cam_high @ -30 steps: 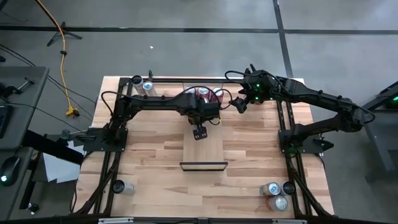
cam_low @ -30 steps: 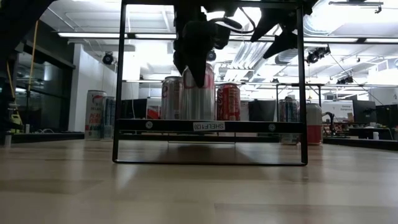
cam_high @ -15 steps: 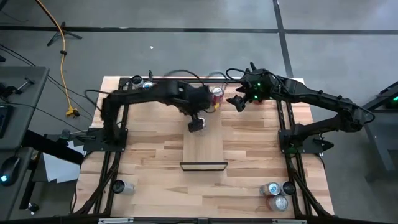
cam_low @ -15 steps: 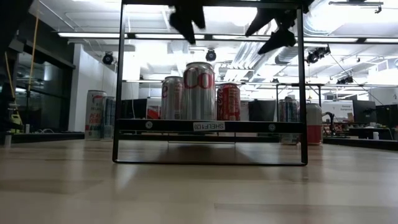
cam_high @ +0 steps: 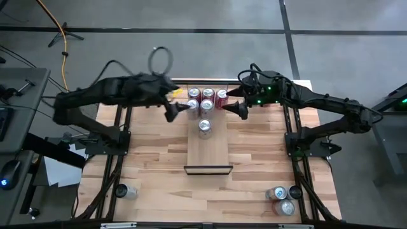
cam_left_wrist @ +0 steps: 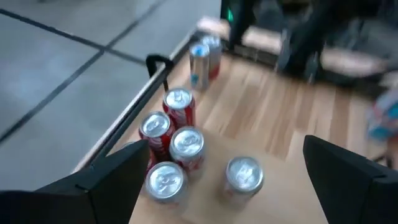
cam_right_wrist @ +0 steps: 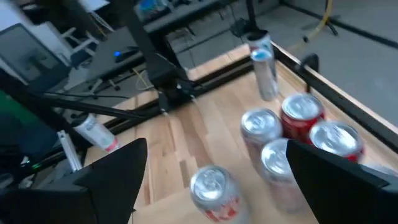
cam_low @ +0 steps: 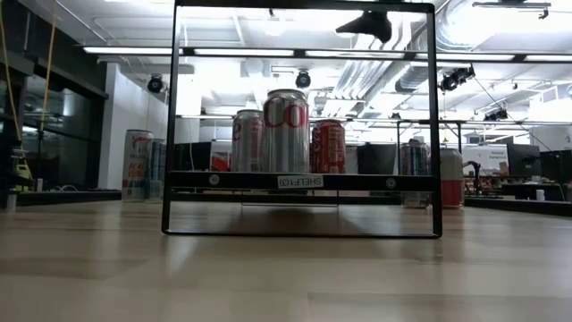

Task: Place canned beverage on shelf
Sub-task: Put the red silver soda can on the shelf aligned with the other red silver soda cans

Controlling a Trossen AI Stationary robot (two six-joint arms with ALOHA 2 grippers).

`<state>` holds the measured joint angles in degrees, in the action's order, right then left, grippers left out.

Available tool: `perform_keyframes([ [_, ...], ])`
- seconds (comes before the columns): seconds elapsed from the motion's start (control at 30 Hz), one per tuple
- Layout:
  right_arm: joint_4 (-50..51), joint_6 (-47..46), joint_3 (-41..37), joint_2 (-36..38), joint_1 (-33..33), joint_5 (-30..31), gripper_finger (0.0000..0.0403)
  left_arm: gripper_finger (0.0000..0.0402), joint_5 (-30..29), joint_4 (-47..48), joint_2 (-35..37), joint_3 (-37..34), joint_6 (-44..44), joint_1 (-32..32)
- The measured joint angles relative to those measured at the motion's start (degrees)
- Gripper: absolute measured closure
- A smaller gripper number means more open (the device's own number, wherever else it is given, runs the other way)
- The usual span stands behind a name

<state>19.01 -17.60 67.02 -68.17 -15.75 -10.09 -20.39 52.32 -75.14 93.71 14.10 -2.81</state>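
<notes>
Fingers of both arms spread, flanking the standing can.

Hidden / cut off / blurred

Left wrist view: other arm blurred, far cans soft. Low view: can labels only partly visible, only one gripper tip shows at top. Right wrist view: both fingers cropped.

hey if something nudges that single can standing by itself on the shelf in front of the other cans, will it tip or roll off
The lone can stands upright, tall and narrow, so a push near its top would probably tip it. Once on its side, its round body would likely roll along the smooth shelf. Its shiny metal wall looks slippery and probably dents easily.
</notes>
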Motion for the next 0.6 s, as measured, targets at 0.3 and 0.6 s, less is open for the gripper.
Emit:
perform_keyframes([
  [0.3,-5.53,7.09,0.04,-1.27,4.14,0.09,0.0032,0.0037,-0.01,-23.86,19.21,-27.91,9.54,-0.02],
  [0.6,-4.63,1.09,3.66,-10.04,8.76,7.09,0.0032,0.0037,0.01,-22.85,24.5,-32.34,0.03,-0.11],
])
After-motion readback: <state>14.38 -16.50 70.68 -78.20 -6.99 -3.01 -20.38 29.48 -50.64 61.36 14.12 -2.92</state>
